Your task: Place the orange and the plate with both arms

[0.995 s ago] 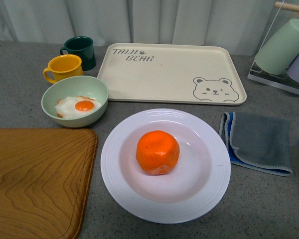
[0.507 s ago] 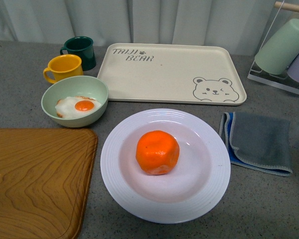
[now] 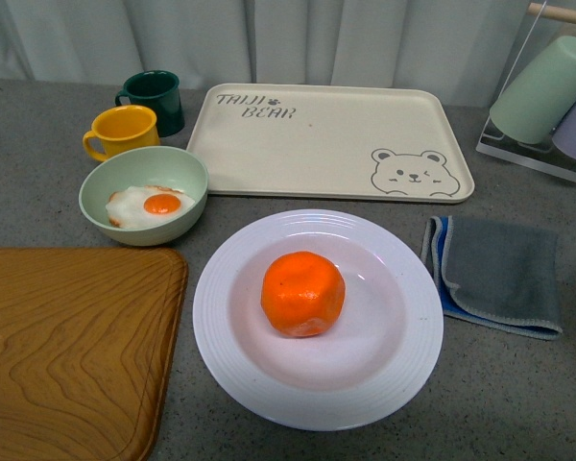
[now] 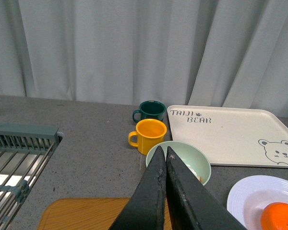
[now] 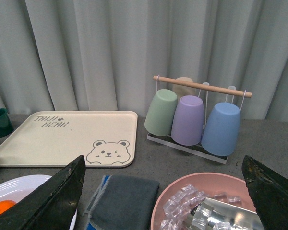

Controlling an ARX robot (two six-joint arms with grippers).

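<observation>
The orange (image 3: 303,293) rests in the middle of the white ridged plate (image 3: 403,375) on the grey counter, near the front. Neither arm shows in the front view. In the left wrist view my left gripper (image 4: 163,154) is shut with nothing in it, held above the counter; the plate (image 4: 245,196) and orange (image 4: 280,216) lie off to one side of it. My right gripper (image 5: 163,165) is wide open and empty, its fingers (image 5: 57,191) framing the scene; a sliver of the plate (image 5: 9,184) and orange (image 5: 1,208) shows at that view's edge.
A cream bear tray (image 3: 331,139) lies behind the plate. A pale green bowl (image 3: 144,192) with a fried egg, a yellow mug (image 3: 123,130) and a dark green mug (image 3: 154,99) stand left. A wooden board (image 3: 67,346), grey cloth (image 3: 499,274), cup rack (image 3: 547,96) and pink ice bowl (image 5: 201,201) surround.
</observation>
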